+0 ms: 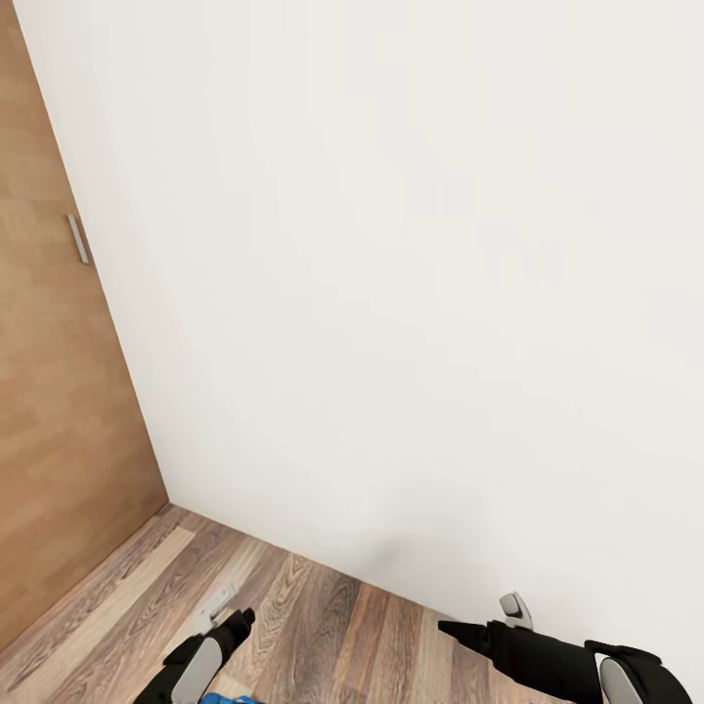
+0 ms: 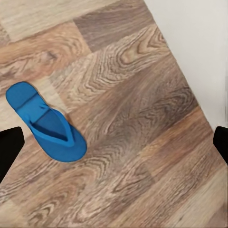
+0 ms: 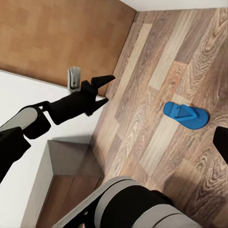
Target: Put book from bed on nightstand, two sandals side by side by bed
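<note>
Fingers first: our left gripper [image 1: 233, 608] shows low in the head view with its fingers apart and nothing between them. In the left wrist view the black fingertips [image 2: 9, 147] sit at opposite edges, wide open, empty. Our right gripper [image 1: 484, 621] also shows in the head view; it holds nothing that we can see, but we cannot tell how far its fingers are open.

One blue sandal [image 2: 46, 122] lies flat on the wood-plank floor [image 2: 133, 142], sole down, straps up, near the white wall [image 1: 411, 274] and well apart from the fingers. The right wrist view shows the same sandal [image 3: 186, 115] on the floor, with the left arm [image 3: 71, 104] off to one side of it. A brown door [image 1: 59, 411] meets the wall at the corner.

We judge the sandal light, thin and bendy, likely foam, so not fragile. Best hold: pinch across the sole edge near the middle, or take the strap.
</note>
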